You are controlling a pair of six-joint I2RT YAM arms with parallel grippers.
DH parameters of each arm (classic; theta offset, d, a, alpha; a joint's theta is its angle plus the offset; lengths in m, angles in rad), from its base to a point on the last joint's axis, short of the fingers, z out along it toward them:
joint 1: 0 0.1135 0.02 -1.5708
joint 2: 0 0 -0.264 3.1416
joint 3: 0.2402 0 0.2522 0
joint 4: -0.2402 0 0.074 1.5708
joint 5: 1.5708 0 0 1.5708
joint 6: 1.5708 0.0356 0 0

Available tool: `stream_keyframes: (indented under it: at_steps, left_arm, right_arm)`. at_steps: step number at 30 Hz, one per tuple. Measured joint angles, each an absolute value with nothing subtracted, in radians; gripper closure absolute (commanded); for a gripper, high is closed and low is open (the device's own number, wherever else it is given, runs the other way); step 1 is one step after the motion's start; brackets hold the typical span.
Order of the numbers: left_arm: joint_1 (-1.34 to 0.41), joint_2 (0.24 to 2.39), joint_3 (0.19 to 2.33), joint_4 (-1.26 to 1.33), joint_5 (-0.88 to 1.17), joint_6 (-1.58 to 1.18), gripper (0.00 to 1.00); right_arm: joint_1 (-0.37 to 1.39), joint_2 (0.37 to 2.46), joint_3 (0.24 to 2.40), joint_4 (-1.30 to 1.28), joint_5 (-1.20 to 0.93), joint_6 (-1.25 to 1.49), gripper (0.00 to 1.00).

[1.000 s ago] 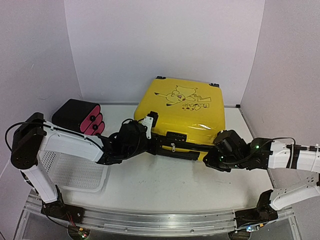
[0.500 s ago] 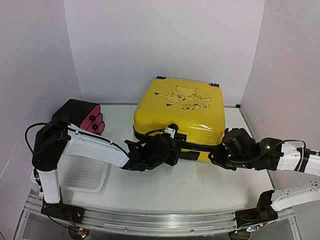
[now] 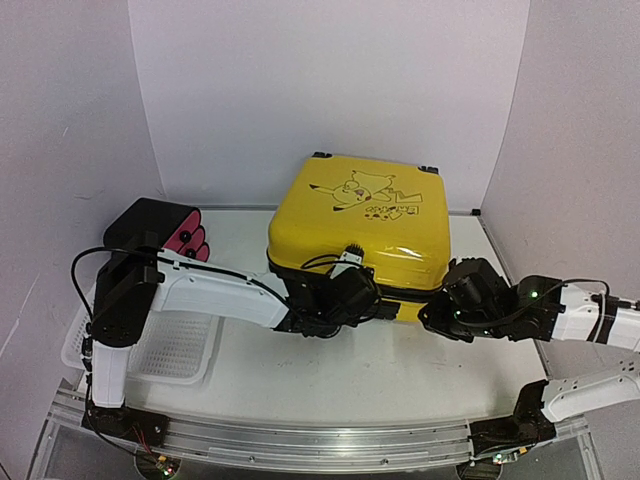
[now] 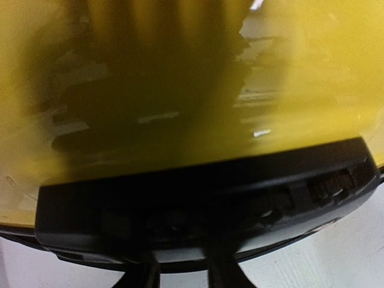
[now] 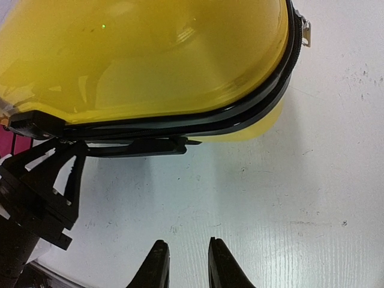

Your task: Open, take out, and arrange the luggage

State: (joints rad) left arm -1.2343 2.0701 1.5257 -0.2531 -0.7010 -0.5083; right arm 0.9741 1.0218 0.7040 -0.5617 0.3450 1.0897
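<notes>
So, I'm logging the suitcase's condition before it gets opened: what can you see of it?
The luggage is a yellow hard-shell case lying flat on the white table, lid up with a black cartoon drawing, apparently closed. A black zipper band rings its side, with a silver pull at one corner; black wheels sit on the far edge. The left gripper is close against a black block on its front edge; the right gripper hovers nearby, apart.

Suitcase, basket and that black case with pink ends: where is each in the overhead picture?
Suitcase (image 3: pixel 380 240): overhead view, on the yellow lid below the drawing.
Basket (image 3: pixel 180 345): overhead view, on its bare mesh floor.
Black case (image 3: pixel 145 222): overhead view, on its black top.
</notes>
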Motion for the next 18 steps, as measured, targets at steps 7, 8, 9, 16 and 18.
stream_keyframes:
  at_steps: [7, 8, 9, 16, 18]
  left_arm:
    - [-1.227, 2.059, 1.488, -0.213, -0.714, -0.498, 0.97]
    - [-1.223, 2.049, 1.467, -0.184, -0.701, -0.492, 0.98]
    - [-1.219, 2.04, 1.446, -0.155, -0.684, -0.485, 1.0]
    - [-1.169, 1.94, 1.246, 0.093, -0.497, -0.433, 1.0]
    - [-1.157, 1.923, 1.206, 0.144, -0.464, -0.421, 1.0]
  right_arm:
    - [0.974, 1.049, 0.706, -0.562, 0.34, 1.1, 0.79]
    - [0.974, 1.055, 0.706, -0.558, 0.34, 1.106, 0.79]
    - [0.974, 1.064, 0.706, -0.551, 0.34, 1.115, 0.79]
    - [0.977, 1.176, 0.714, -0.454, 0.328, 1.213, 0.71]
    - [0.977, 1.219, 0.719, -0.411, 0.326, 1.243, 0.67]
